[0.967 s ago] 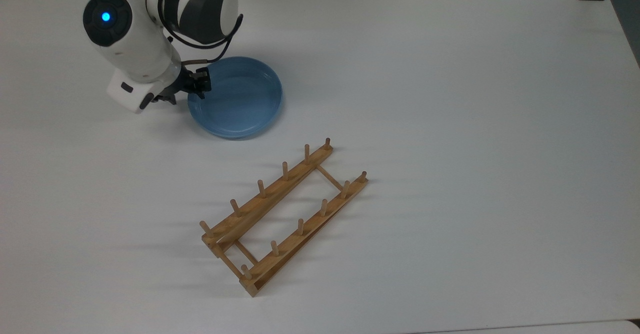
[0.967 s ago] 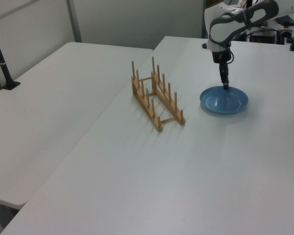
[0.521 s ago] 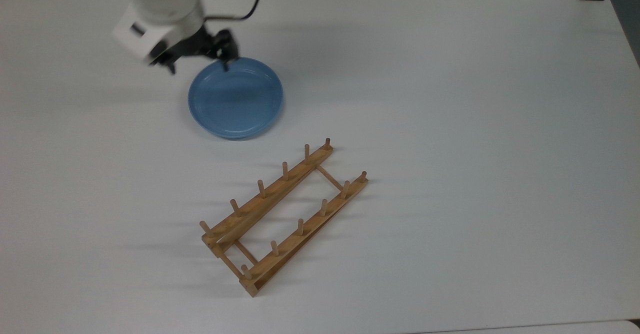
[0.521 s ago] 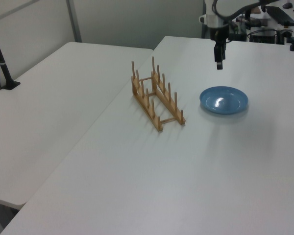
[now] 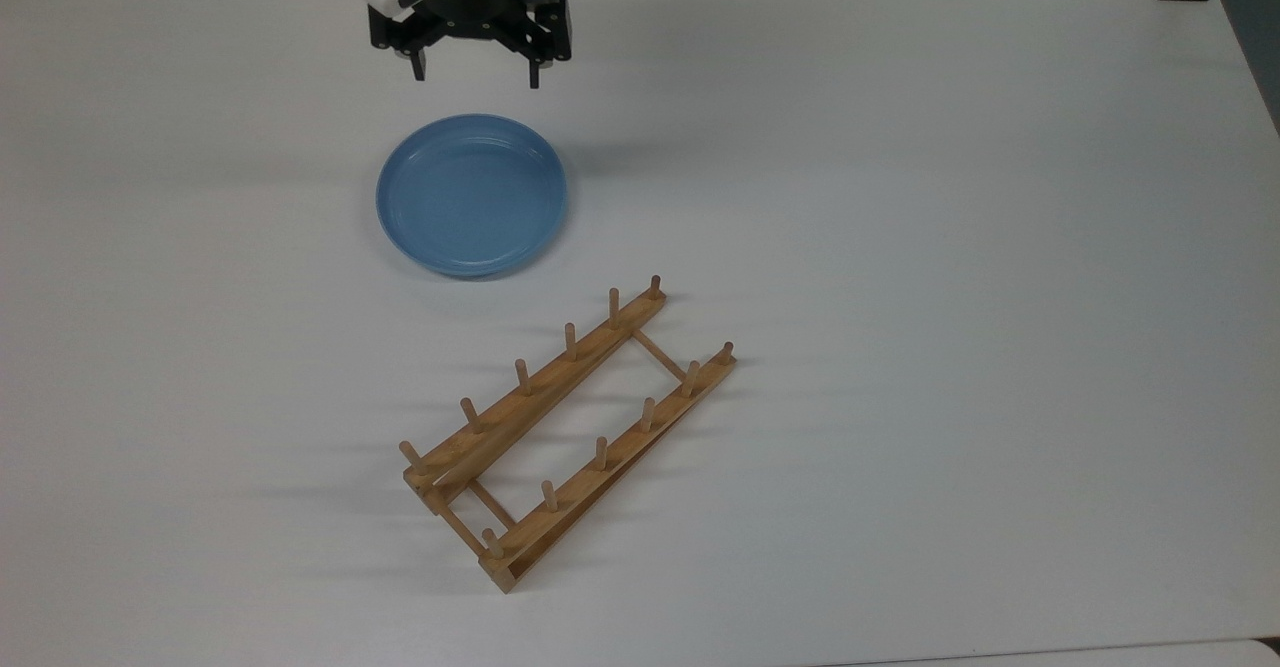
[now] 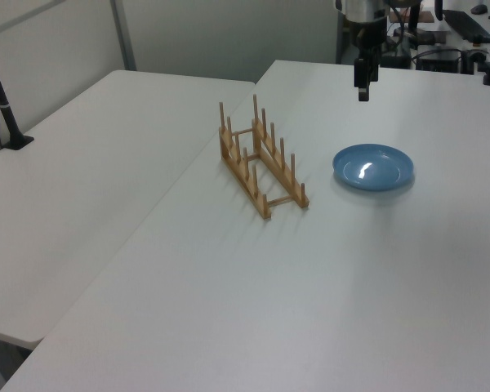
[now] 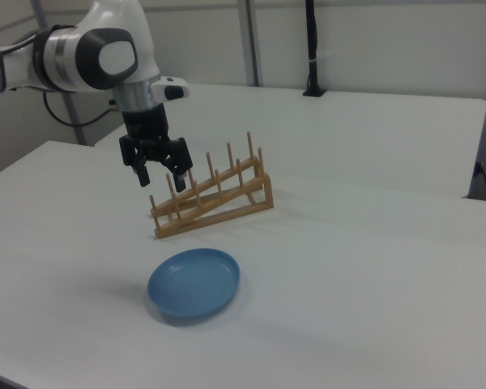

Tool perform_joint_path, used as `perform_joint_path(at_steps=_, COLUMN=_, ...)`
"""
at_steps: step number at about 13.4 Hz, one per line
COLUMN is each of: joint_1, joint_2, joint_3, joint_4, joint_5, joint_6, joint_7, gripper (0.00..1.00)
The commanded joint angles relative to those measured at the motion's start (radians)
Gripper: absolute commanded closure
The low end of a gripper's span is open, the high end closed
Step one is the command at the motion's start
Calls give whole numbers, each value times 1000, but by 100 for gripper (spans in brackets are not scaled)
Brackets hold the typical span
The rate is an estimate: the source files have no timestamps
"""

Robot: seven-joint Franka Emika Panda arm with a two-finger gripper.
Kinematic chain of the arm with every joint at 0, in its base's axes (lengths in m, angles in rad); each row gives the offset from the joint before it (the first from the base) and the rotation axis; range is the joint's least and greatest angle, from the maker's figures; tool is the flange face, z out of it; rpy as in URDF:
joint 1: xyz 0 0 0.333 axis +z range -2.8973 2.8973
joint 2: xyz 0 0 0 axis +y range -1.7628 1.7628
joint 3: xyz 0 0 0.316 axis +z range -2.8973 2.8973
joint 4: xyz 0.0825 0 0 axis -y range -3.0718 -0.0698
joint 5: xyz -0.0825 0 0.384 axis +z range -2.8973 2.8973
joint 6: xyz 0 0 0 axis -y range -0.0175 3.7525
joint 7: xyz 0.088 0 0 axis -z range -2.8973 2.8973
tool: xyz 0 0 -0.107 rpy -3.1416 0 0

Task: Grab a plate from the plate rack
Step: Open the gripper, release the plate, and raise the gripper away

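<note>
The blue plate (image 5: 471,195) lies flat on the white surface (image 5: 900,247), right way up, well clear of the wooden plate rack (image 5: 565,432). Nothing touches it. In the top view the rack sits below and a little to the right of the plate, set at a slant, its two rails side by side with pegs standing up and no plate between them. In the left view the plate (image 6: 373,167) is to the right of the rack (image 6: 260,161); in the right view the plate (image 7: 194,282) lies in front of the rack (image 7: 213,198), nearer the camera.

The gripper (image 5: 476,75) hangs in the air above the surface, its fingers (image 5: 534,72) spread apart and holding nothing. In the top view it is just past the plate's upper edge. In the right view the gripper (image 7: 160,178) hangs well above the plate, fingers pointing down, with the white arm (image 7: 97,57) reaching in from the right view's left. In the left view the gripper (image 6: 363,92) hangs above the plate's far side.
</note>
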Motion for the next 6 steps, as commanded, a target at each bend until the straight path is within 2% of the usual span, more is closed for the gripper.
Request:
perform_joint_path(at_steps=1, joint_1=-10, joint_2=-12, joint_3=13, joint_4=7, joint_5=-10, joint_6=-7, joint_7=76, gripper=0)
perform_joint_path(at_steps=6, joint_1=-34, joint_2=10, joint_3=3, joint_4=53, joint_5=8, joint_6=-9, joint_7=70, gripper=0)
